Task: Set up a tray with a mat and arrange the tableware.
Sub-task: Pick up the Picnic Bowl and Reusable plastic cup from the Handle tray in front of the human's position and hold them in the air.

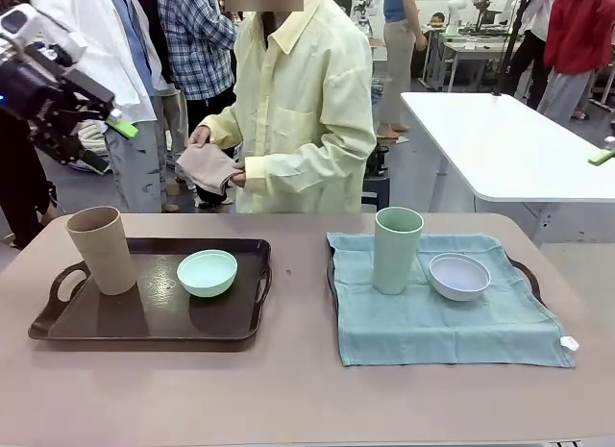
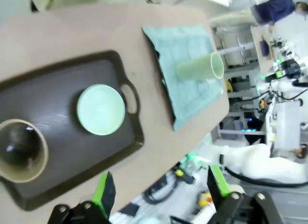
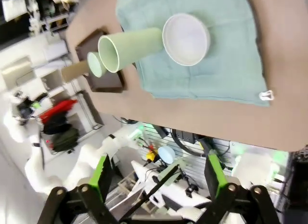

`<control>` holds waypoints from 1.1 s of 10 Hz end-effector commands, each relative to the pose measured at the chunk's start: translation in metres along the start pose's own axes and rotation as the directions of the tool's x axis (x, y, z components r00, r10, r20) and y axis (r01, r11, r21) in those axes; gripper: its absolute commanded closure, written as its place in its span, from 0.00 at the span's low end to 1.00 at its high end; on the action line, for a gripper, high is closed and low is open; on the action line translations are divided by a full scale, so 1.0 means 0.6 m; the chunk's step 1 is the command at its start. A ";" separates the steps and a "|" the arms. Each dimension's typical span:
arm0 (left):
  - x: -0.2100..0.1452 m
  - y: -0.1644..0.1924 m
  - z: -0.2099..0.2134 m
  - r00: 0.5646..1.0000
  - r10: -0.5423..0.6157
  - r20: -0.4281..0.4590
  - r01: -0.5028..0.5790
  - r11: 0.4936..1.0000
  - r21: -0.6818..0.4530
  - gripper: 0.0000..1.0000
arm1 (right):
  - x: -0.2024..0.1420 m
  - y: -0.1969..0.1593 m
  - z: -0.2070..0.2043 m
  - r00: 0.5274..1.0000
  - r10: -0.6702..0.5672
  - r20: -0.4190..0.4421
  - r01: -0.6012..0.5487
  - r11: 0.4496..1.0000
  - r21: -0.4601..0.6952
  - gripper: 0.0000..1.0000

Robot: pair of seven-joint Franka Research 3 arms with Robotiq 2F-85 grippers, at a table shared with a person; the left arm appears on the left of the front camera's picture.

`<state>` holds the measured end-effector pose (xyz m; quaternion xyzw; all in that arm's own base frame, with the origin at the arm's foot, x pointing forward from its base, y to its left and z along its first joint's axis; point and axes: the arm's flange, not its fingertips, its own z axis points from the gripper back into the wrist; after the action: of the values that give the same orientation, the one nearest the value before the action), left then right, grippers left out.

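I am watching the bench point(image 1: 288, 389). Toward its right edge the mat point(image 1: 452, 322) is covering a tray point(image 1: 527, 274), carrying the green cup point(image 1: 397, 250) and white bowl point(image 1: 458, 276). Toward the left edge the dark tray point(image 1: 144, 322) is lying bare under the tan cup point(image 1: 101, 250) and mint bowl point(image 1: 207, 272), probably awaiting the folded cloth point(image 1: 207, 166) the person is holding at the far edge. The left tool point(image 2: 161, 190) and right tool point(image 3: 156, 178) are hovering spread, gripping nothing.

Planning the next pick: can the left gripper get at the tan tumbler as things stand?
Probably yes. The left gripper hangs open above; the tan tumbler stands upright with nothing over it, and the mint bowl sits apart.
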<state>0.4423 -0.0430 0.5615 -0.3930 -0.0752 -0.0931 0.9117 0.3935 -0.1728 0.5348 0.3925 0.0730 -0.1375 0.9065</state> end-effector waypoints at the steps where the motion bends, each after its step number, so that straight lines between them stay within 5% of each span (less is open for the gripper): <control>1: -0.038 0.050 0.039 0.994 0.094 0.048 -0.087 0.988 -0.125 0.00 | 0.002 -0.040 0.024 1.000 -0.019 0.005 0.019 0.998 0.062 0.00; 4: -0.091 0.095 0.080 0.983 0.154 0.095 -0.134 0.972 -0.192 0.00 | -0.011 -0.073 0.030 0.999 -0.031 0.016 0.030 0.998 0.062 0.00; 5: -0.093 0.052 0.065 0.995 0.059 0.082 -0.054 0.996 -0.070 0.00 | -0.015 -0.057 0.021 0.999 -0.015 0.051 0.016 1.000 -0.013 0.00; 6: -0.078 0.106 0.091 0.982 0.173 0.070 -0.159 0.972 -0.171 0.00 | -0.013 -0.083 0.040 0.998 -0.061 0.024 0.059 0.997 0.053 0.00; 10: -0.084 0.101 0.086 0.984 0.163 0.070 -0.151 0.976 -0.154 0.00 | -0.011 -0.078 0.038 0.998 -0.057 0.028 0.056 0.998 0.038 0.00; 11: -0.064 0.122 0.087 0.964 0.265 0.014 -0.255 0.941 -0.220 0.00 | -0.011 -0.083 0.036 0.995 -0.033 -0.091 0.046 0.988 0.147 0.00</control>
<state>0.4074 0.0429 0.5371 -0.4742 -0.0583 0.0031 0.8785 0.3709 -0.2159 0.5176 0.4219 0.0829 -0.1636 0.8879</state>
